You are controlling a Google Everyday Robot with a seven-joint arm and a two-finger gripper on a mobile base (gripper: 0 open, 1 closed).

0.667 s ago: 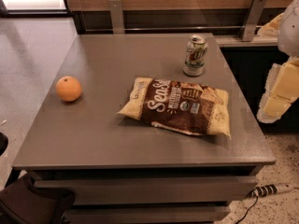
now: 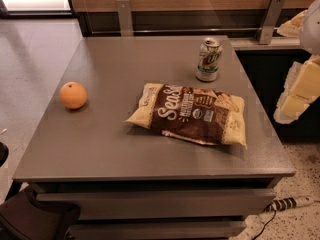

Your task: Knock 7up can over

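- Nearest: front edge of the table [image 2: 150, 159], grey top.
- Mid-table: the chip bag [image 2: 192, 115] lies flat, its far edge near the base of the can. Risk: a low sweep from the right could catch the bag first and drag it. It could also slide the can along upright instead of tipping it.
- Left, well apart: an orange [image 2: 73, 95]. It is round and would roll if shoved, though that seems unlikely at this separation.
- Right, off the table's side edge: the gripper [image 2: 299, 91], pale yellow-white, hangs beside the table. Spread or pressed together: spread.
- Far right of the top: the 7up can [image 2: 208, 59] stands upright near the back edge. It is left of and beyond the gripper, well apart, with no contact.
- Risk: too hard a strike could send the toppled can rolling off the back or side edge.
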